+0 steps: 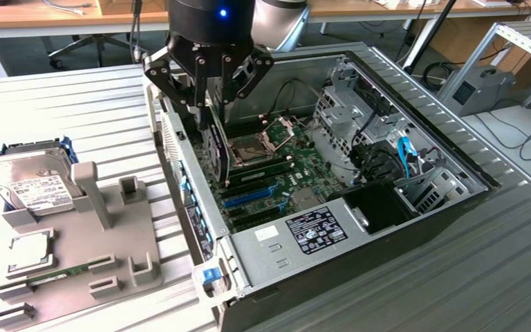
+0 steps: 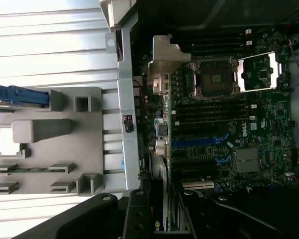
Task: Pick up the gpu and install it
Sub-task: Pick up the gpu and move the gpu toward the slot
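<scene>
While the pincer (image 1: 208, 97) hangs over the open computer case (image 1: 450, 187), its fingers pinch the top edge of the gpu (image 1: 216, 145). The card stands on edge straight beneath the pincer and reaches down toward the motherboard (image 1: 289, 169). Just beside the card lies the bare processor socket (image 1: 252, 149). Whether the card touches the board I cannot tell. Well away from the pincer, toward the exterior view's left, a grey holder (image 1: 108, 256) on the ribbed surface (image 1: 72, 104) carries a hard drive (image 1: 30, 183).
</scene>
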You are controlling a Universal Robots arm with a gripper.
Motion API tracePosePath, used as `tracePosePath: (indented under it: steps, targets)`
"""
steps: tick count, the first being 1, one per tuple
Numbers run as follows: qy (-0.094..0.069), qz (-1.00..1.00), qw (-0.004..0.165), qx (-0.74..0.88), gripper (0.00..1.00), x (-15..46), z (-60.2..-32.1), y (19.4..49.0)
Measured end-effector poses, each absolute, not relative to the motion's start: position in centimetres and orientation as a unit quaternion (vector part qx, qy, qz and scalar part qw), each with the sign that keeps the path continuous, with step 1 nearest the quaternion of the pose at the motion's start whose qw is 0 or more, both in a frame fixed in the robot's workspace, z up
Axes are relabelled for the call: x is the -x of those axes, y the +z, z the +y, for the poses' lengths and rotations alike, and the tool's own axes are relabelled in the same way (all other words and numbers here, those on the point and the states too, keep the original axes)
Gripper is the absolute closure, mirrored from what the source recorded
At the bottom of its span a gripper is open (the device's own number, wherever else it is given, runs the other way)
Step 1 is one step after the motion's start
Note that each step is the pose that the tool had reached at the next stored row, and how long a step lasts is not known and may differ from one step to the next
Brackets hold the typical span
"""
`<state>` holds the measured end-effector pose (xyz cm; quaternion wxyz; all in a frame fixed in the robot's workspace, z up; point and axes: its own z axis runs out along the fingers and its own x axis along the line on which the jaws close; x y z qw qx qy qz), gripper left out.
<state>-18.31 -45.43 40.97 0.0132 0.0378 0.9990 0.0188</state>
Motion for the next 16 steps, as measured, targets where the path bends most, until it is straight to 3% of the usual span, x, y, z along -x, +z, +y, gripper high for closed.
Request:
tracePosePath:
  steps: [16]
  targets:
    - [0.019, 0.999, 0.012, -0.038, 0.74, 16.9, -44.6, 39.5]
